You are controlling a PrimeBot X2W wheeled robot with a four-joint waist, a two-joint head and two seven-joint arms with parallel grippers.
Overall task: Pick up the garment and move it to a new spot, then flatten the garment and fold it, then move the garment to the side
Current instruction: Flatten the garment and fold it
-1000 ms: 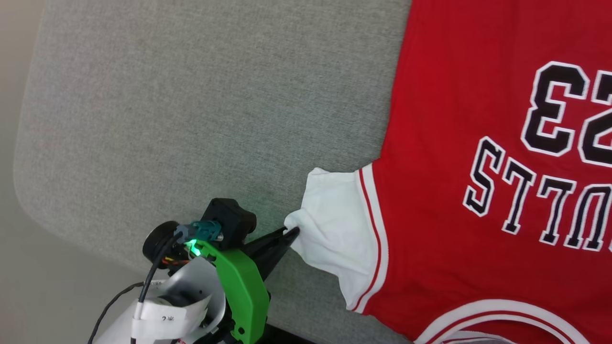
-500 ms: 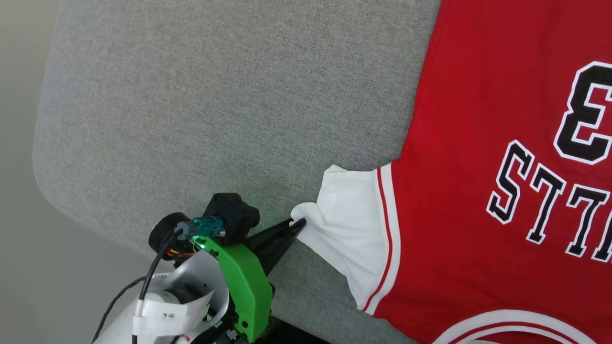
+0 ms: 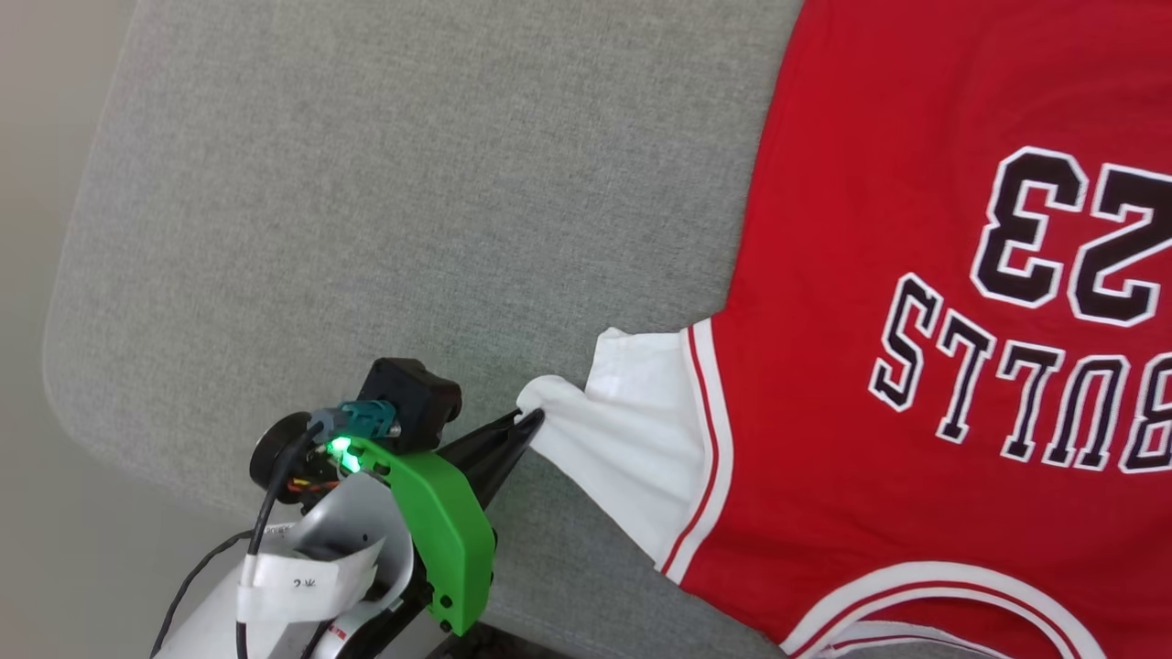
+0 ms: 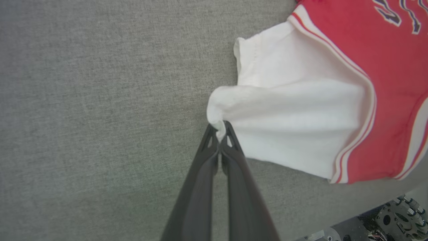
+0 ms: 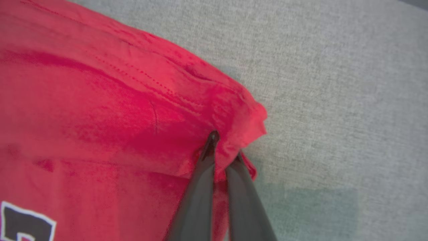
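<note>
Large grey fabric-covered surface (image 3: pixel 366 183), with much bare cloth ahead of the left gripper (image 3: pixel 531 423) and to its left. Rounded corner of this surface to the left of the gripper and a little behind it; near edge just behind the gripper's wrist, with pale floor (image 3: pixel 27 458) past it. Around the right gripper (image 5: pixel 224 145), more bare grey cloth to its right side and ahead.

The garment (image 3: pixel 916 476) flat on the surface, to the right of the left gripper, front side up. Red body, with black white-outlined number and letters (image 3: pixel 1025 403), upside down in the head view. White and red striped collar (image 3: pixel 916 578) near the surface's near edge. White short sleeve (image 3: pixel 641 430) with red stripes at the shoulder seam, drawn to a point toward the left gripper. Left gripper closed tight on the tip of this sleeve, with a small fold of white cloth between the fingers (image 4: pixel 200 174). Right gripper pinched together on a red hemmed corner of the garment, bunched and wrinkled around the fingertips (image 5: pixel 212 137).
</note>
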